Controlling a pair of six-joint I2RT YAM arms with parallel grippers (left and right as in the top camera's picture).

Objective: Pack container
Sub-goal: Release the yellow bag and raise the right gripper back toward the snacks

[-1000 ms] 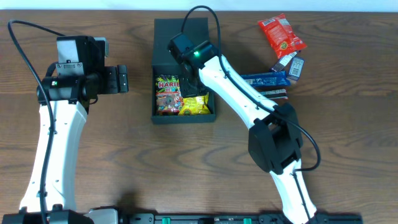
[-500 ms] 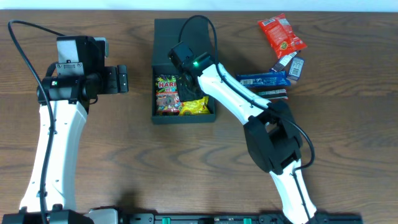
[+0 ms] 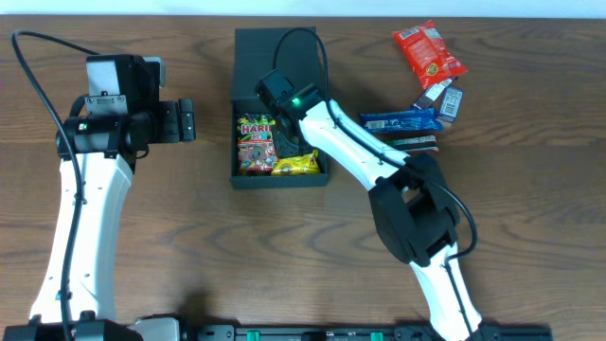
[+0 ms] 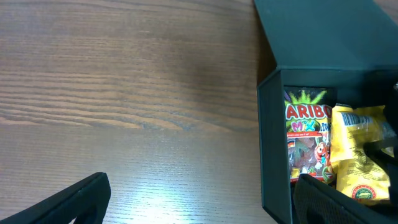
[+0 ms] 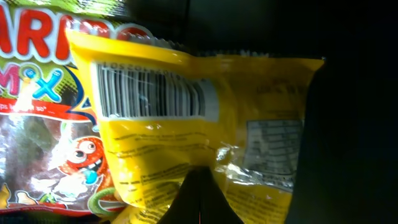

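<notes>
The container [image 3: 275, 43] is a dark box with its flap lid laid open toward the far side; it also shows in the left wrist view [image 4: 348, 37]. Inside lie a Haribo packet [image 3: 254, 144] [image 4: 305, 143] [image 5: 43, 93] and a yellow snack packet [image 3: 297, 163] [image 4: 357, 155] [image 5: 186, 118]. My right gripper [image 3: 284, 142] [image 5: 199, 199] is down inside the box, its fingers shut together on the yellow packet's film. My left gripper [image 3: 187, 120] [image 4: 205, 199] is open and empty over bare table, left of the box.
Right of the box lie a red snack packet [image 3: 429, 52], a small dark packet [image 3: 445, 99], a blue bar [image 3: 402, 121] and a green bar [image 3: 412, 142]. The right arm crosses over the box's right wall.
My right gripper has shifted a little lower inside the box, and the yellow packet turned slightly with it. The left arm has not moved.
</notes>
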